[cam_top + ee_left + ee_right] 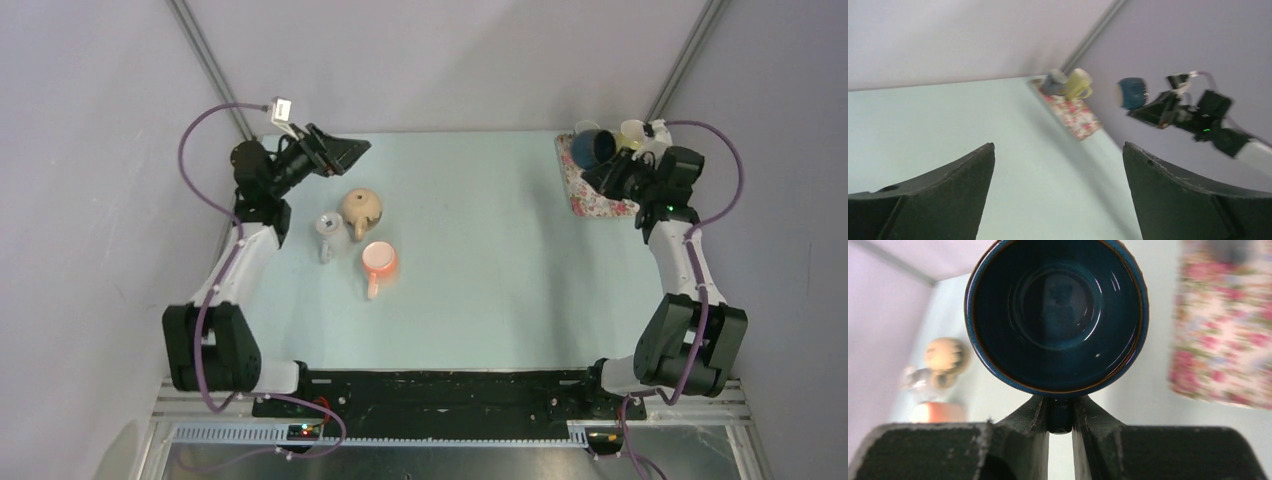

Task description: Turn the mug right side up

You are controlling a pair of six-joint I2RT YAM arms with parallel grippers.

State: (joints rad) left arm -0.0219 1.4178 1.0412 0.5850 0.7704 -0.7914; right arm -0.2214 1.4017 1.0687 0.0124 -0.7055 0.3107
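Note:
A dark blue mug (1057, 315) is held by its handle in my right gripper (1060, 412), which is shut on it. The mug's open mouth faces the wrist camera. In the top view the blue mug (596, 147) hangs in the air above the floral mat (585, 190) at the far right, lying on its side. It also shows in the left wrist view (1133, 92). My left gripper (1058, 155) is open and empty, raised at the far left (345, 152).
A tan mug (361, 209), a clear glass mug (330, 232) and an orange mug (379, 262) stand left of centre. A grey mug (1054, 82) and a yellow mug (1079, 84) sit on the floral mat's far end. Metal frame posts rise at both back corners.

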